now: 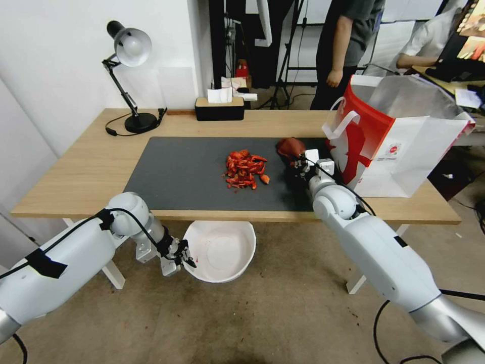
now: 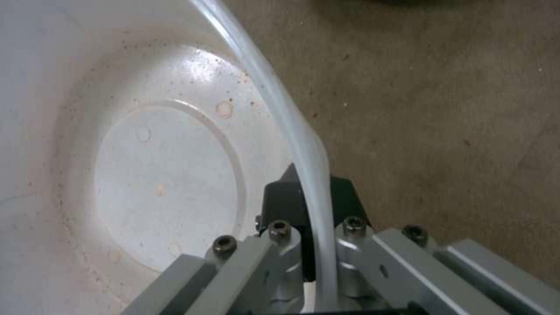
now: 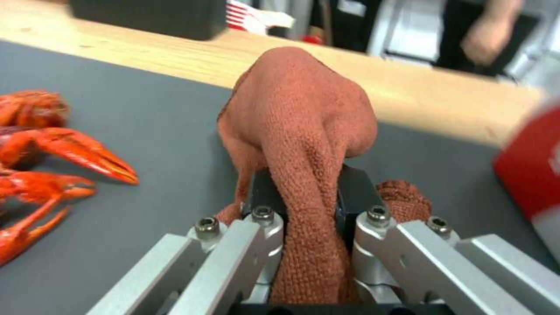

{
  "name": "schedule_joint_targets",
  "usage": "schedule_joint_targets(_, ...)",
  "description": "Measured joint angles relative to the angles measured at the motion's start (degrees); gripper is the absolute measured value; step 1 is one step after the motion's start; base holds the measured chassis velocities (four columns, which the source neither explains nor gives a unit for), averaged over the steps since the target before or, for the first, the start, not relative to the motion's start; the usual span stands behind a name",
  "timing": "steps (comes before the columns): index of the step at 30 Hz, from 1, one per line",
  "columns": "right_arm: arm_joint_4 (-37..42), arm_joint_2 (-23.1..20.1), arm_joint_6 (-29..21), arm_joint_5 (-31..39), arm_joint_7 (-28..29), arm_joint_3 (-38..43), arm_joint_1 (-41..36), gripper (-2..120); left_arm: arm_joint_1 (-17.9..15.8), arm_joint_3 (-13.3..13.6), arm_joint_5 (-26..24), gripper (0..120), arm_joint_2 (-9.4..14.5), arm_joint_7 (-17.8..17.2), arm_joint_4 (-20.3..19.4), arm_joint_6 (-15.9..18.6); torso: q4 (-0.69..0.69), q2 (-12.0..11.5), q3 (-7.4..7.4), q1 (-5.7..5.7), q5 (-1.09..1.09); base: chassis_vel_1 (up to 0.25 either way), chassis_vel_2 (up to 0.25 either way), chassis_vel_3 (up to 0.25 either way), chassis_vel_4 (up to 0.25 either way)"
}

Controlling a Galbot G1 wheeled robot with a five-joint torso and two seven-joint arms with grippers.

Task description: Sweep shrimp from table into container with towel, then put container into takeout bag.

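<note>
**Towel poised beside shrimp, container held below table edge**

The right gripper [image 3: 306, 197], clamped on the rust-red towel [image 3: 300, 127], hovers over the table [image 1: 76, 172] mat just right of the shrimp [image 1: 244, 169]. The left gripper [image 2: 309, 205] pinches the container [image 1: 221, 251] rim below the near edge. Pieces could miss the tilted container, or scatter. The takeout bag [image 1: 404, 156] stands right.

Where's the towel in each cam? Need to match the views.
Head view: towel bunched on the dark mat, right of the shrimp, in the right gripper.
Left wrist view: not in it.
Right wrist view: towel centre, clamped between the fingers.
Shared landmark: shrimp beside the towel.
</note>
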Motion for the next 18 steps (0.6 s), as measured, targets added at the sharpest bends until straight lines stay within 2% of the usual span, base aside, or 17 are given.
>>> schedule_joint_targets(1, 0.00, 0.00, 0.00, 0.00, 0.00, 0.00, 0.00, 8, 0.00, 0.00, 0.00, 0, 0.00, 0.00, 0.00, 0.00, 0.00, 0.00, 0.00, 0.00, 0.00, 0.000, 0.000, 0.000, 0.000)
schedule_joint_targets(4, -3.18, -2.18, 3.85, -3.75, -7.09, -3.33, 4.00, 8, 0.39, -0.12, -0.03, 0, 0.09, -0.05, 0.00, 0.05, 0.00, 0.00, 0.00, 0.00, -0.01, 0.000, 0.000, 0.000, 0.000)
schedule_joint_targets(7, -4.66, -3.51, 6.20, -5.06, -10.10, -6.16, 6.54, 8, 0.85, -0.51, -0.01, 0, 0.09, -0.20, -0.07, 0.09, 0.01, 0.00, 0.00, 0.00, -0.01, 0.000, 0.000, 0.000, 0.000)
schedule_joint_targets(9, -4.92, -3.70, 6.60, -5.32, -10.53, -6.69, 6.96, 8, 0.88, -0.58, 0.04, 0, 0.06, -0.21, -0.07, 0.06, 0.01, 0.00, 0.00, 0.00, -0.01, 0.000, 0.000, 0.000, 0.000)
schedule_joint_targets(14, -9.61, -4.32, 11.02, -7.25, -15.72, -12.30, 11.47, 8, 0.83, -0.98, 1.06, 0, -0.20, -0.27, 0.08, -0.64, 0.00, 0.00, 0.00, 0.00, -0.01, 0.000, 0.000, 0.000, 0.000)
schedule_joint_targets(18, -11.53, -3.76, 13.13, -7.73, -16.62, -14.28, 12.45, 8, 0.64, -1.03, 3.10, 0, -0.67, -0.49, 0.23, -1.86, 0.01, 0.00, 0.01, 0.00, 0.01, 0.000, 0.000, 0.000, 0.000)
